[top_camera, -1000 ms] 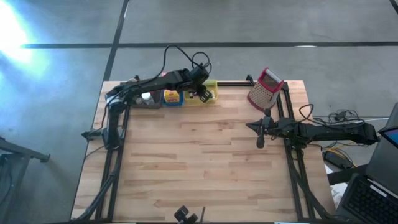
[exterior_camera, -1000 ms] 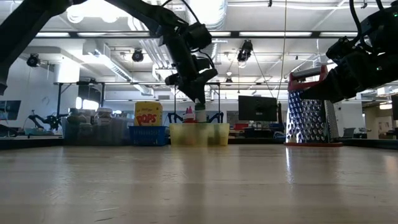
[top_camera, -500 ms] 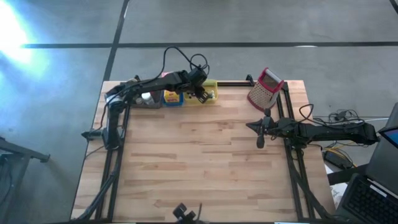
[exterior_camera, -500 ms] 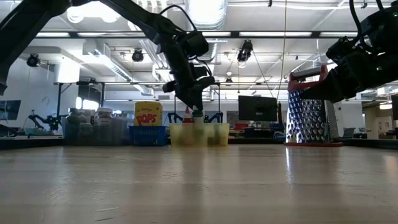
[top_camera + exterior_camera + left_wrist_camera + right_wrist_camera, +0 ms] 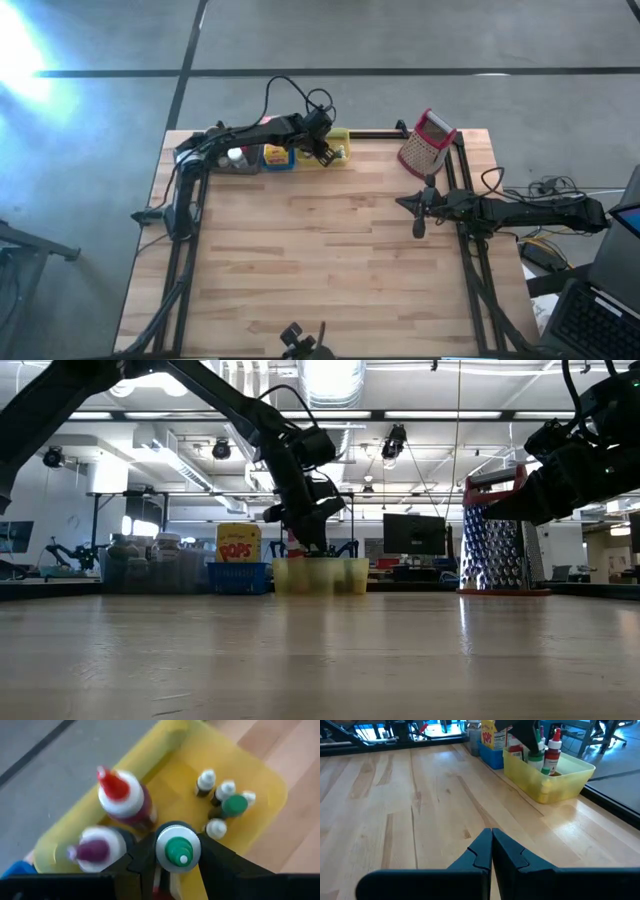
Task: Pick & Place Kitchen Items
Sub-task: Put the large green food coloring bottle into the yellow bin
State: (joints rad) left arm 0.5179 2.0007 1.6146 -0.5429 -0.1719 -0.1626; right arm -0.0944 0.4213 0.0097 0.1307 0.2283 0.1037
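Yellow tray (image 5: 260,795) walls surround the left gripper (image 5: 172,865), whose fingers pinch a green-capped bottle (image 5: 177,851) upright just beside a red-tipped bottle (image 5: 120,797) and a purple-tipped bottle (image 5: 97,851). Opening carelessly could topple those 2 neighbours, I judge. Well apart, the right gripper (image 5: 491,851) hovers pressed together over bare table (image 5: 395,810).

Three trays (image 5: 292,157) line the table's far edge, grater (image 5: 427,143) apparently standing rightward.
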